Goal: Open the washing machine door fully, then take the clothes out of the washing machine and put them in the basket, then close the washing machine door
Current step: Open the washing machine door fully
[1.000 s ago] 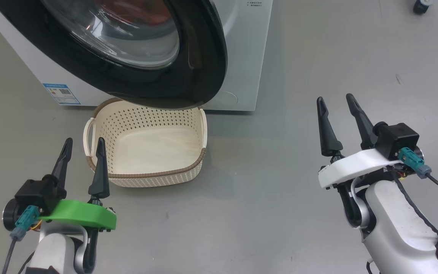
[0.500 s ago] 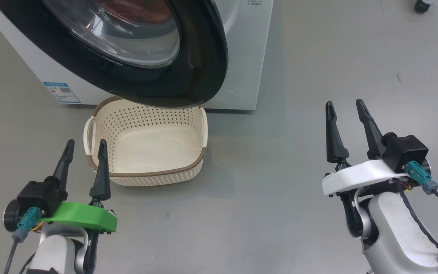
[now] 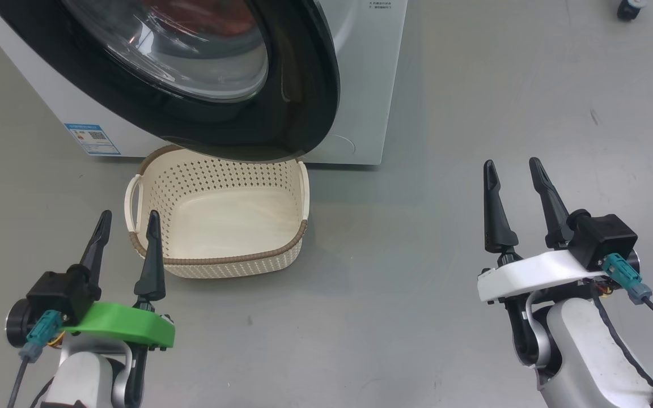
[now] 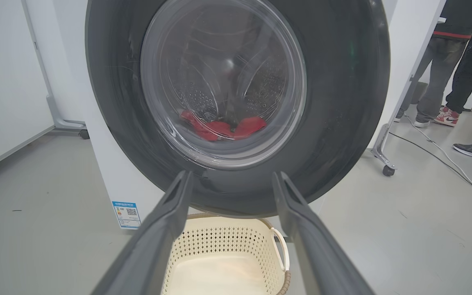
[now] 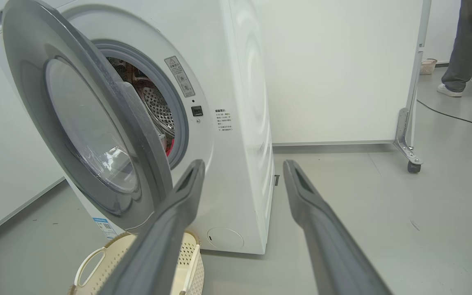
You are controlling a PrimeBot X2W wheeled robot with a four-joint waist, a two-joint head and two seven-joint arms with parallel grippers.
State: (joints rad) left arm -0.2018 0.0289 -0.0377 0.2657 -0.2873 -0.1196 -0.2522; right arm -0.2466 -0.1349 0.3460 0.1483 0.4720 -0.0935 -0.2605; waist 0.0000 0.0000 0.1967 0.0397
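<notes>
At the lower left of the head view the left gripper (image 3: 129, 216) hovers over the floor (image 3: 406, 283) with its two dark fingers spread wide and nothing between them, just beside the left handle of the basket (image 3: 219, 262). The basket sits on the floor at centre left, pushed up to the foot of the washing machine (image 3: 360, 113), and it is empty; its far rim lies under the lower edge of the washing machine door (image 3: 309, 85). That door fills the upper left and centre of the head view and stands only partly open. In the right wrist view it swings out from a hinge on the frame's left side, so its free edge and the gap behind it face right. The clothes (image 4: 219, 128) lie low in the drum, seen as a red heap through the glass in the left wrist view. At the lower right the right gripper (image 3: 512, 164) is also fully spread and empty, well apart from the door but on the side of its free edge. I judge the right arm better placed to reach into the gap and pull the door wider, towards the frame's left.
</notes>
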